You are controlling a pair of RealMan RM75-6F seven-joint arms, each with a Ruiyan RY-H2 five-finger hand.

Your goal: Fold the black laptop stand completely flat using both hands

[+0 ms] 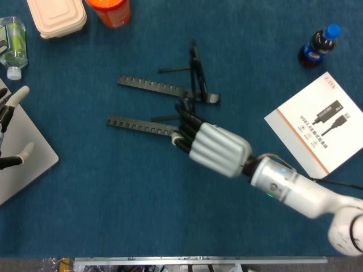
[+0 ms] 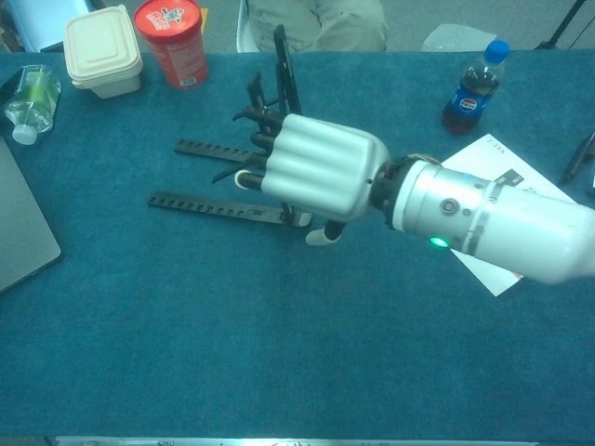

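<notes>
In the head view, the right hand (image 1: 218,148) is gripping the upper frame of the black laptop stand (image 1: 164,88), whose two notched base rails are lying on the blue table (image 1: 113,198). The left hand (image 1: 8,133) is hovering at the left edge over a grey laptop (image 1: 22,164), fingers spread and holding nothing.

In the chest view, the right hand (image 2: 316,177) is holding the stand's frame (image 2: 284,65) nearly upright.
</notes>
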